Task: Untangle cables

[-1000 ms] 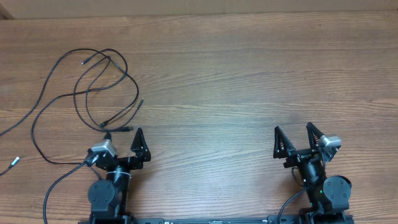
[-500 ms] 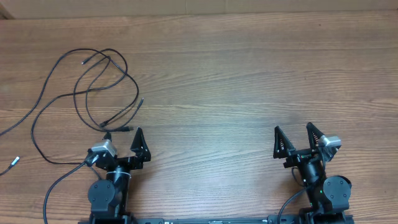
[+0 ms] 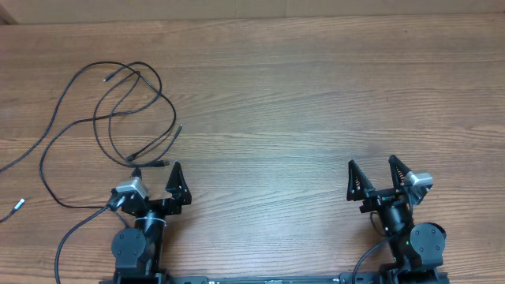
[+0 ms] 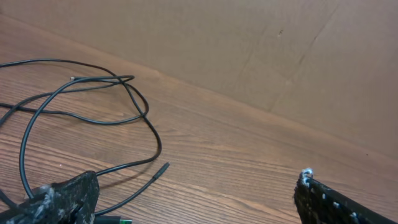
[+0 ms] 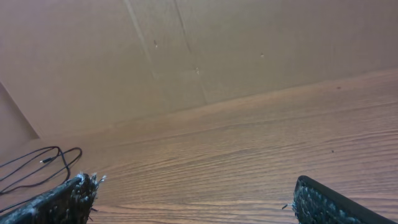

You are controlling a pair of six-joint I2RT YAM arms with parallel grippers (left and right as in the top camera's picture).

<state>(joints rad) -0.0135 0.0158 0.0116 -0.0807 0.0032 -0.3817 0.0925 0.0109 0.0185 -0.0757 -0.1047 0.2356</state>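
The cables [image 3: 162,95] sprawl across the upper left of the overhead frame as loose black loops that cross one another. Long strands trail off the left edge and down toward the lower left corner. They lie on the bench [image 3: 316,95], a brown wood-grain surface that fills nearly the whole view. In both wrist views a plain brown board wall [image 4: 261,43] stands behind it.

At the bottom left of the overhead frame the left claw [image 3: 155,177] is released, its two fingers spread wide with nothing between them. One cable end lies just above its left finger; they do not touch. The left wrist view shows the loops in the left half of the frame, beyond that same finger.

At the bottom right the right claw [image 3: 373,175] is likewise released and holds nothing, well apart from the cables. Its wrist view catches only a small loop at the lower left edge.

A dark plug tip [image 3: 180,126] points out at the right edge of the tangle. A pale plug [image 3: 17,205] lies alone at the far left, below the loops.
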